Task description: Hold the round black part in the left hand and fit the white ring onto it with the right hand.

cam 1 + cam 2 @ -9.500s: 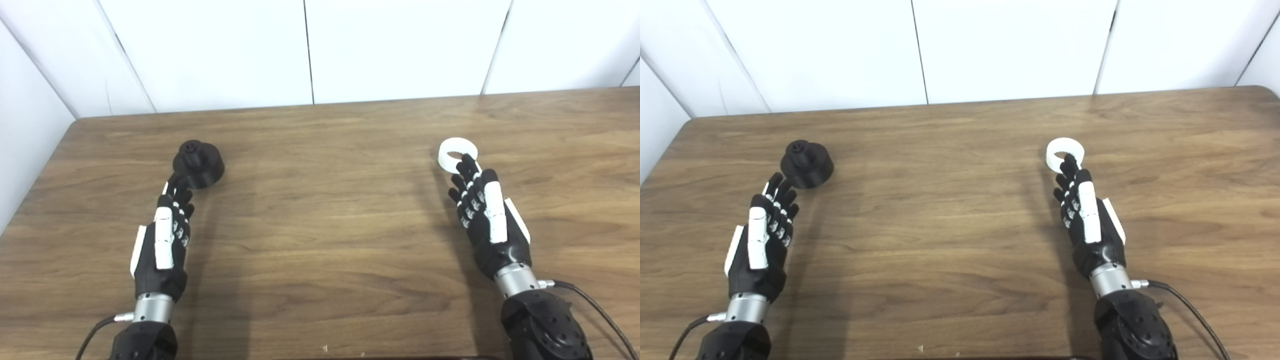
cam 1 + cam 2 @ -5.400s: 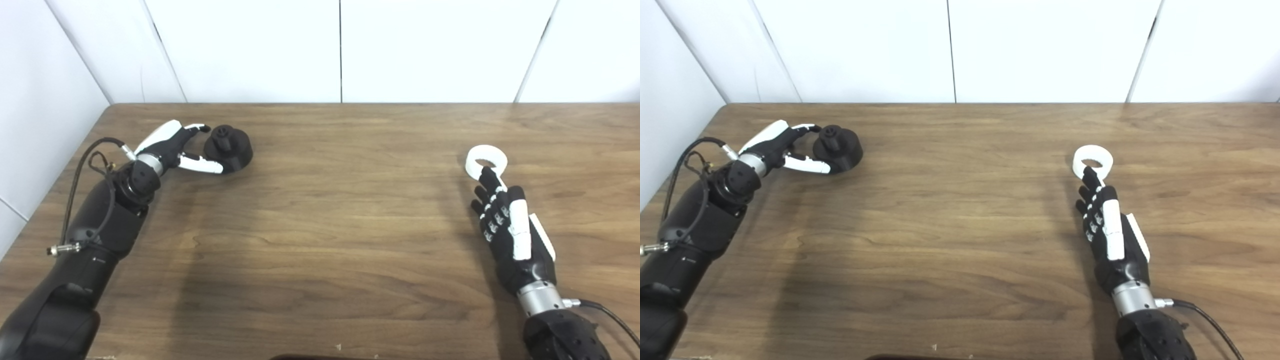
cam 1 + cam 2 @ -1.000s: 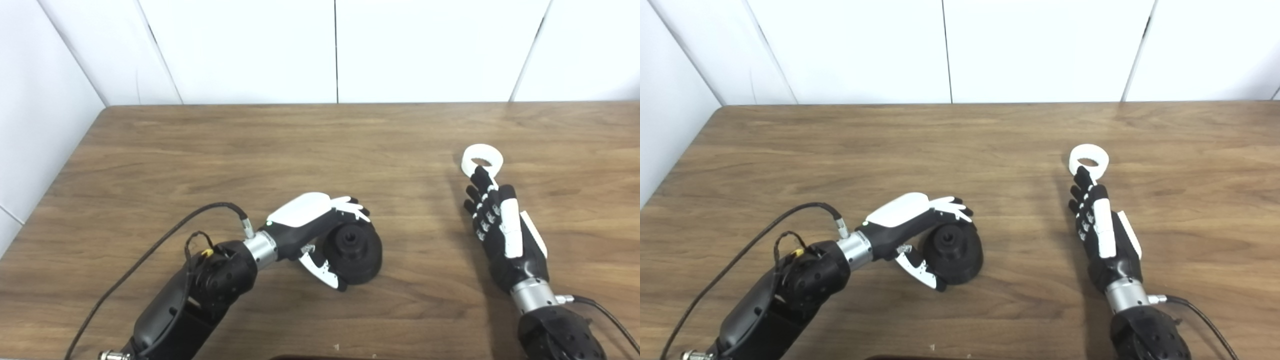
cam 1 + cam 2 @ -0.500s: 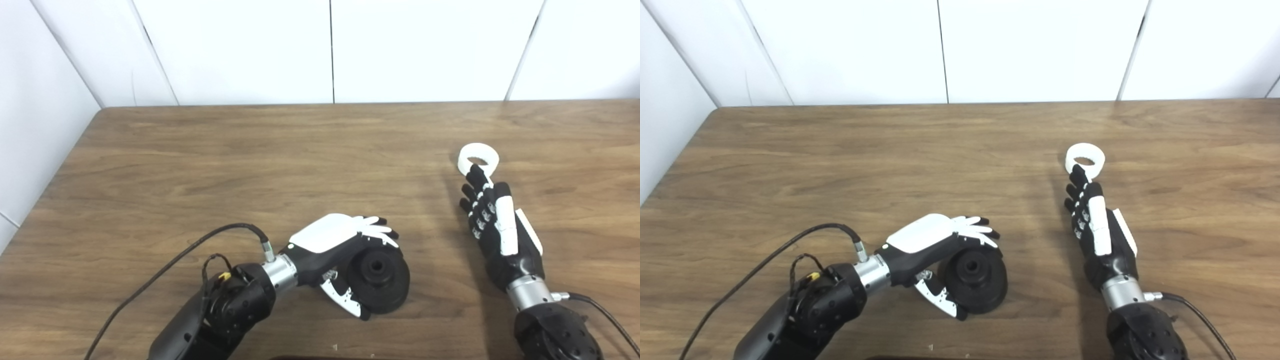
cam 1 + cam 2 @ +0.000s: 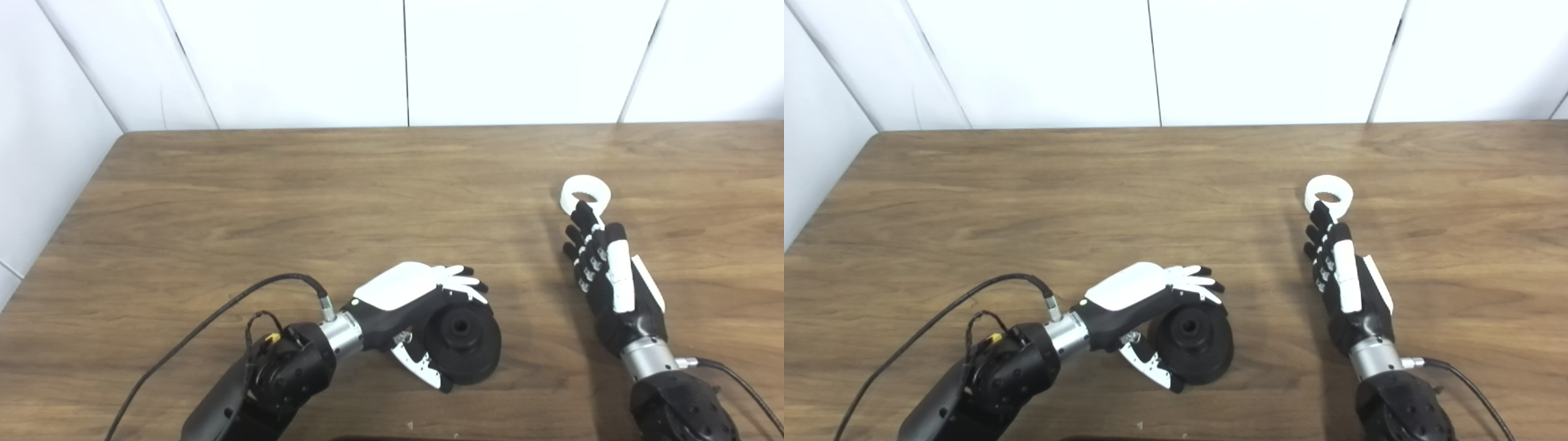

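black part [image 5: 462, 335]: near-centre of desk [image 5: 245, 202], tilted, hub facing up/near
left hand [image 5: 409, 306]: fingers + thumb wrapped round black part
white ring [image 5: 586, 192]: flat on desk, far right
right hand [image 5: 606, 278]: fingers straight, spread; tips at ring's near edge

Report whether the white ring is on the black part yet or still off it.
Off. The white ring lies flat on the table at the right robot hand's fingertips, far from the round black part gripped by the left robot hand.
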Available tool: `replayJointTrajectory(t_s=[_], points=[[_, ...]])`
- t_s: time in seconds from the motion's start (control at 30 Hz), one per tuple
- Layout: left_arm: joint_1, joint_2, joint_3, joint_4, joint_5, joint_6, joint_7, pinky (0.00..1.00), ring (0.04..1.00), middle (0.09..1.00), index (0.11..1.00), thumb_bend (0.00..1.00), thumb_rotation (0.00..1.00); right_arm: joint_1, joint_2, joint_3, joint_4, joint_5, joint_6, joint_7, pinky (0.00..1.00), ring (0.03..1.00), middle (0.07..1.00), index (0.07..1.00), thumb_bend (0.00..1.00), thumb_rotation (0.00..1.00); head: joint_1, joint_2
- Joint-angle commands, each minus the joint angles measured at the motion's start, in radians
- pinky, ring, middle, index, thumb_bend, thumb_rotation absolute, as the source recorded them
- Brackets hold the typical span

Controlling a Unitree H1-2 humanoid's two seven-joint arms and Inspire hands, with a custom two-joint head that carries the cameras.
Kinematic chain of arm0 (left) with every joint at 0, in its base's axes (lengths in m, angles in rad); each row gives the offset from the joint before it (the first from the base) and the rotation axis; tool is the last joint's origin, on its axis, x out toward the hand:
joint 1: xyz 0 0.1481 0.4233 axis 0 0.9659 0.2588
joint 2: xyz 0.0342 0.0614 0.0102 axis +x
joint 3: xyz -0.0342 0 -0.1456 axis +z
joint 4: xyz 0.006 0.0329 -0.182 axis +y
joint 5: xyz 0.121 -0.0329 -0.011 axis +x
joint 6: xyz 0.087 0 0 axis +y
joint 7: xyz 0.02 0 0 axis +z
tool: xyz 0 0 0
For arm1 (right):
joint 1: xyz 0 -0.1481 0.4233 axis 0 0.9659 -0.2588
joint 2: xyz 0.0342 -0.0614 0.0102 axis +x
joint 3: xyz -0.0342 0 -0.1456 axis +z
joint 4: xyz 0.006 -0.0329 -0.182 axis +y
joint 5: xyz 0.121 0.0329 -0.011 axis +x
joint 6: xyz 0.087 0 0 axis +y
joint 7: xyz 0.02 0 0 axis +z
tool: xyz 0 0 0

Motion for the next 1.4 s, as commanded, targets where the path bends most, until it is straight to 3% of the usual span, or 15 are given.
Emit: replayJointTrajectory(t_s=[0.0,0.63,0.73,0.8,0.9,0.93,1.0,1.13,1.37], points=[[0.002,0.025,0.005,0.008,0.026,0.008,-0.018,0.97,0.982,0.91,0.496,0.52,0.08,-0.002,-0.004,0.002,-0.041,0.004,-0.015,0.011,1.0,1.0,1.0,0.994,0.67,1.0,0.001,0.001],[-0.001,0.025,0.031,0.027,0.031,0.017,-0.027,0.96,0.986,0.904,0.497,0.52,0.08,0.001,-0.035,-0.02,-0.056,0.017,0.001,0.03,1.0,1.0,0.999,0.985,0.66,1.0,0.016,0.009],[0.0,0.023,0.034,0.027,0.029,0.018,-0.027,0.96,0.987,0.904,0.497,0.52,0.08,-0.001,-0.065,-0.022,-0.074,-0.052,-0.039,0.021,1.0,1.0,0.979,0.965,0.62,1.0,0.017,0.011],[0.0,0.024,0.035,0.027,0.028,0.018,-0.028,0.96,0.988,0.905,0.497,0.52,0.08,-0.016,-0.109,-0.01,-0.094,-0.205,-0.068,-0.014,0.91,0.961,0.938,0.917,0.62,0.88,0.017,0.012],[0.002,0.026,0.039,0.029,0.028,0.014,-0.024,0.95,0.984,0.902,0.497,0.52,0.08,-0.081,-0.189,-0.009,-0.135,-0.439,-0.085,-0.068,0.88,0.911,0.876,0.795,0.75,0.46,0.017,0.012],[0.001,0.026,0.039,0.03,0.031,0.015,-0.025,0.95,0.983,0.903,0.497,0.52,0.08,-0.111,-0.216,-0.014,-0.139,-0.484,-0.091,-0.077,0.87,0.907,0.869,0.777,0.77,0.43,0.009,0.012],[0.001,0.027,0.04,0.032,0.032,0.012,-0.024,0.94,0.98,0.903,0.497,0.52,0.08,-0.173,-0.264,-0.023,-0.14,-0.551,-0.087,-0.083,0.89,0.91,0.862,0.754,0.79,0.4,0.006,0.01],[0.001,0.026,0.042,0.042,0.036,0.003,-0.019,0.93,0.98,0.902,0.497,0.52,0.08,-0.32,-0.357,-0.027,-0.117,-0.645,-0.015,-0.038,0.93,0.939,0.877,0.725,0.84,0.36,0.001,0.008],[-0.005,0.022,0.038,0.05,0.037,0.002,-0.015,0.94,0.98,0.902,0.497,0.52,0.08,-0.495,-0.473,0.007,0.028,-0.69,-0.001,0.049,0.95,0.966,0.883,0.697,0.9,0.35,-0.005,0.004]])
